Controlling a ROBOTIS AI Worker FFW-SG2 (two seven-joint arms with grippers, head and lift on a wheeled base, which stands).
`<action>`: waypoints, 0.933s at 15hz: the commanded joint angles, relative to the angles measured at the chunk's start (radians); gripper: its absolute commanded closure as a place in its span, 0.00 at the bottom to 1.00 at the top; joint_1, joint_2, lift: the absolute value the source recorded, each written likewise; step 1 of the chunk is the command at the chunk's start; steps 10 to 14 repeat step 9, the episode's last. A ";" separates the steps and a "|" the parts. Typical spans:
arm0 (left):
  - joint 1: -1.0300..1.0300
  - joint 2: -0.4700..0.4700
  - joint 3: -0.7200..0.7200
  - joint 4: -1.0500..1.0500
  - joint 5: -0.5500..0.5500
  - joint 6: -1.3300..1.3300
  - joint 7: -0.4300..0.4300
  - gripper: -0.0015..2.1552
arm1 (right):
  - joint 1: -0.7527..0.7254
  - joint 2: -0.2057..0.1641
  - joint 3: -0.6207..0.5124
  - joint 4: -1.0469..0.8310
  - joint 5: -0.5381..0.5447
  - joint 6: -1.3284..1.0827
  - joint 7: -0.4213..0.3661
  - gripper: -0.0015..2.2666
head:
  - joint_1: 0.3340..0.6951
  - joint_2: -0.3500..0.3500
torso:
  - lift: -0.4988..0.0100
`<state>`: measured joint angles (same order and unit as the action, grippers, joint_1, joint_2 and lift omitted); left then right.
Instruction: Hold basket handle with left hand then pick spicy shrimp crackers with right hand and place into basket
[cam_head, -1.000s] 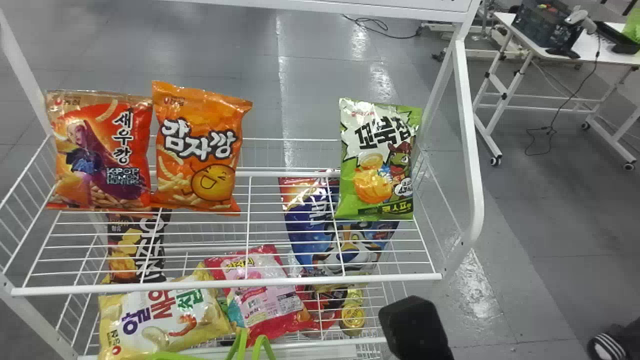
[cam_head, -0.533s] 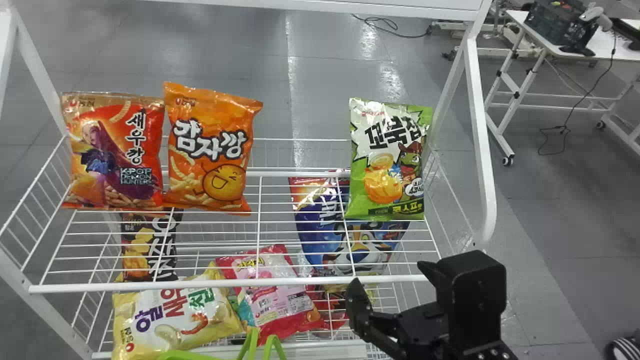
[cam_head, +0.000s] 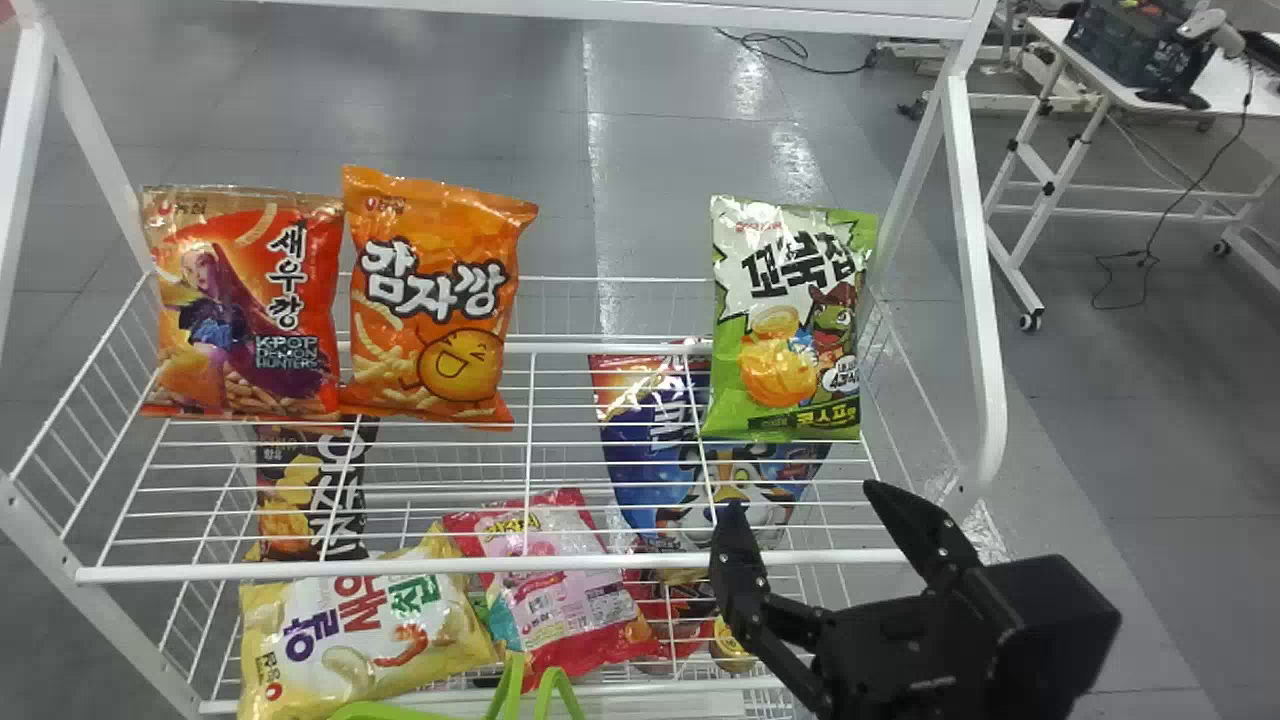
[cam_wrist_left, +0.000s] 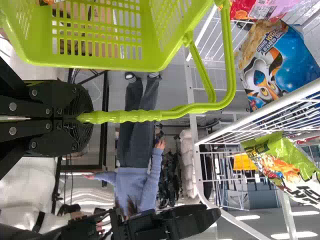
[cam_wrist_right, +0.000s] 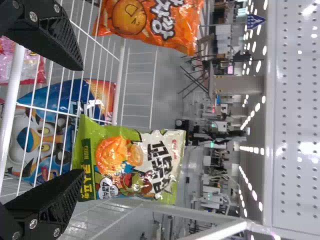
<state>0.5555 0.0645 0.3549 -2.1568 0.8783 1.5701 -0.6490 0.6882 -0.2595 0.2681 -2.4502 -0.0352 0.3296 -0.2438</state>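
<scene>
The right gripper (cam_head: 804, 495), its 2 fingers apart, hangs by the near right corner of the shelf (cam_head: 500, 571), the left gripper (cam_wrist_left: 86, 118) clamps the basket handle (cam_wrist_left: 140, 116), and the spicy shrimp crackers (cam_head: 245, 310) stand towards the far left corner, probably light, slippery and crushable, best pinched gently mid-bag.
</scene>
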 joint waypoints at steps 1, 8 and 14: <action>0.009 0.000 0.015 0.000 0.005 0.001 -0.005 0.88 | 0.033 -0.009 -0.001 0.020 -0.005 -0.103 -0.008 0.04 | 1.00 0.33 | 0.91; 0.029 -0.003 0.041 0.000 0.025 0.001 -0.020 0.88 | 0.047 -0.018 -0.001 0.020 -0.015 -0.131 -0.003 0.04 | 1.00 0.36 | 0.91; 0.029 -0.005 0.041 -0.002 0.025 0.001 -0.020 0.88 | 0.048 -0.020 -0.001 0.020 -0.014 -0.140 -0.002 0.04 | 1.00 0.36 | 0.91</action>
